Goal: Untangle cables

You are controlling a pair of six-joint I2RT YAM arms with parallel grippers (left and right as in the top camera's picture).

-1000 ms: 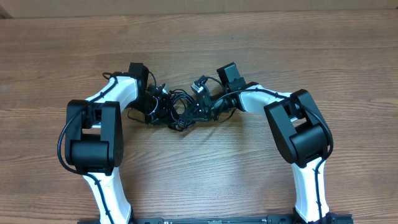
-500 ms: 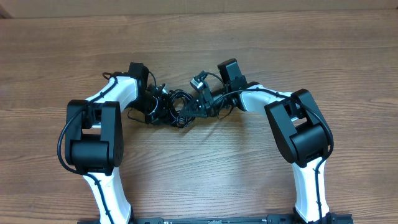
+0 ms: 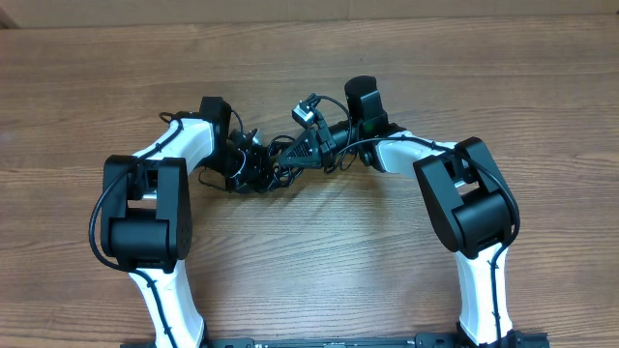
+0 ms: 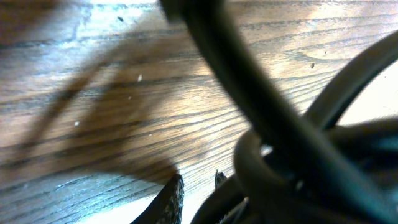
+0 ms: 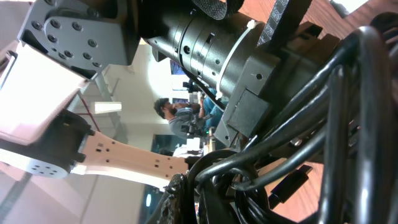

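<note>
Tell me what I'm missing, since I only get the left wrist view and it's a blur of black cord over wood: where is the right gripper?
Observer: Overhead, the right gripper sits just right of the cables, facing the left gripper across the bundle.
Operator: Is it open?
Observer: No, its jaws are shut, and the right wrist view shows strands bunched at its fingertips.
Operator: Any plug ends showing?
Observer: What looks like a silvery plug end just beyond the right gripper, on the side away from the arm bases, is its wrist camera.
</note>
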